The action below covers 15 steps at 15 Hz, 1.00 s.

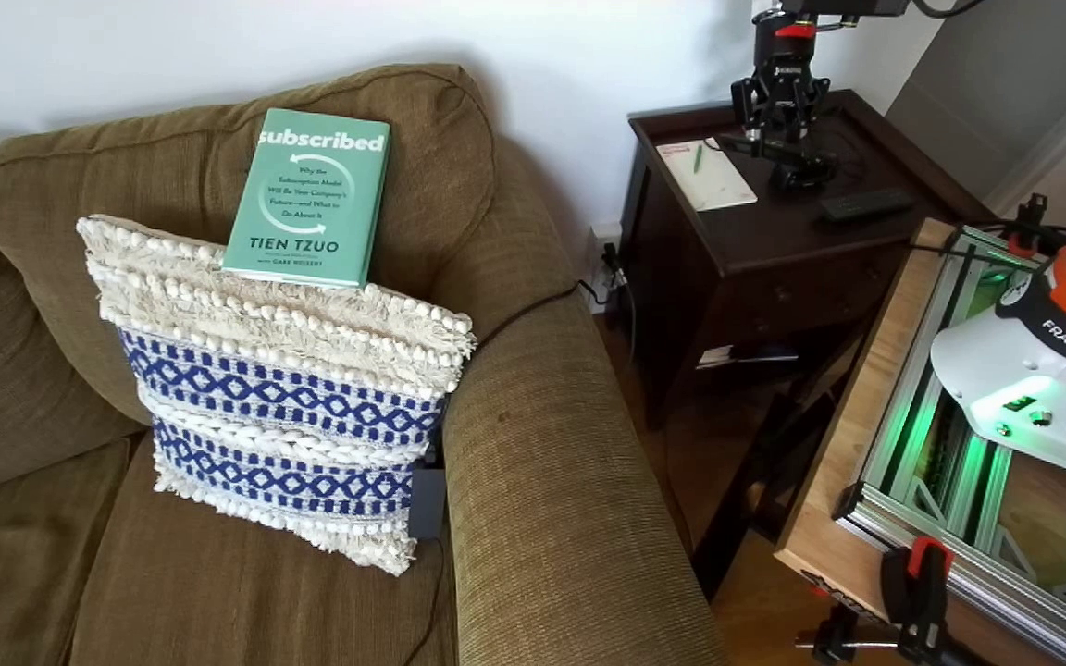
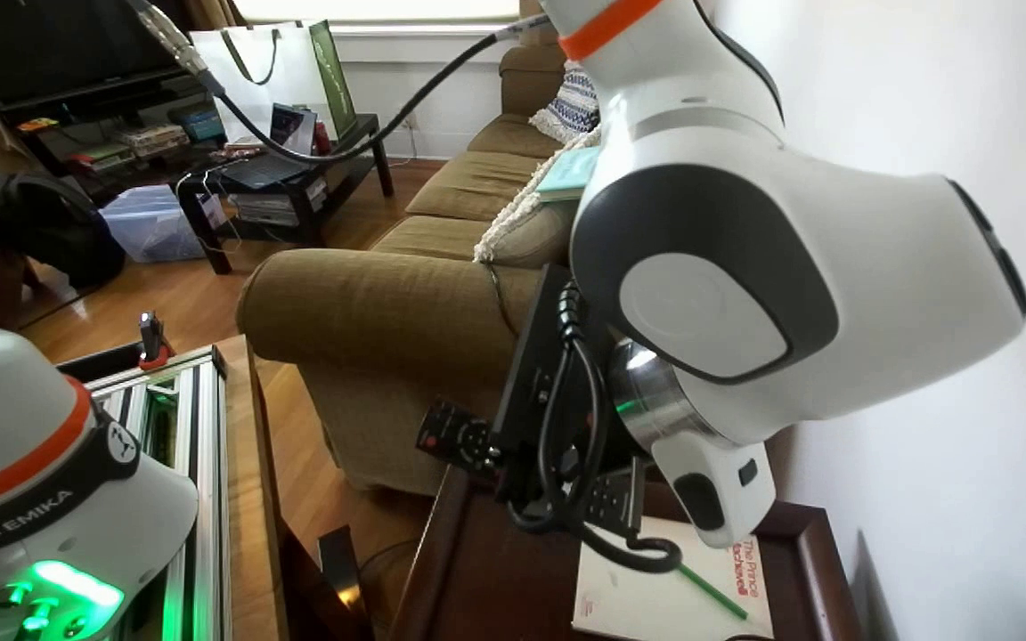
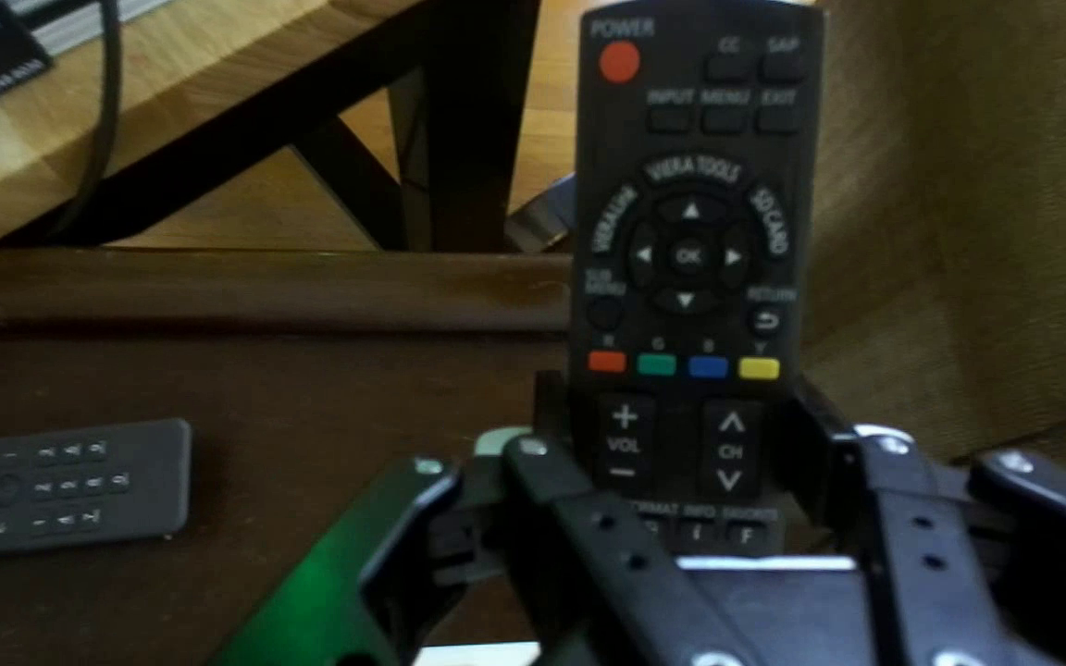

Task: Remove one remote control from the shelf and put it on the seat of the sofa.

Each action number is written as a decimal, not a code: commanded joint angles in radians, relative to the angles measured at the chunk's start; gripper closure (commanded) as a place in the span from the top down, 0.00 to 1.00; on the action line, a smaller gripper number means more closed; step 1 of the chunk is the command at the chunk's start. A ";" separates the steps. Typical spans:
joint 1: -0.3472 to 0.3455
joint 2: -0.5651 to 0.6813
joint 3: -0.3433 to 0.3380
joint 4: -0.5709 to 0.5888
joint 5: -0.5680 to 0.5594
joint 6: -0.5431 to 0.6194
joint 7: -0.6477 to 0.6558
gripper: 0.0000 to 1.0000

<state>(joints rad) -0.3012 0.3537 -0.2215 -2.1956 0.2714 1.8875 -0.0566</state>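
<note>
A dark remote control point(image 3: 690, 259) with a red power button and coloured keys is between the fingers of my gripper point(image 3: 686, 425). The fingers press its sides, and it also shows in an exterior view point(image 2: 455, 436). In an exterior view my gripper point(image 1: 787, 166) is above the dark brown shelf point(image 1: 755, 240), fingers down. A second dark remote control point(image 1: 866, 203) lies on the shelf top and shows in the wrist view point(image 3: 70, 486). The olive-brown sofa point(image 1: 551, 462) stands beside the shelf. Its seat point(image 1: 246, 592) shows in both exterior views point(image 2: 442, 236).
A white book point(image 1: 704, 180) with a green pencil lies on the shelf. A patterned pillow point(image 1: 283, 407) leans on the sofa with a green book point(image 1: 311, 194) on top. The thick sofa arm point(image 2: 370, 294) stands between shelf and seat. A cable point(image 1: 533, 305) crosses the arm.
</note>
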 commanded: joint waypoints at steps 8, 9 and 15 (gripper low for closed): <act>0.052 -0.444 0.050 -0.406 0.347 0.266 -0.261 0.30; 0.069 -0.478 0.054 -0.437 0.383 0.290 -0.272 0.30; 0.230 -0.596 0.149 -0.584 0.678 0.614 -0.244 0.30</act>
<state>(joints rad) -0.1446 -0.1655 -0.1154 -2.6970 0.8264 2.3649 -0.3117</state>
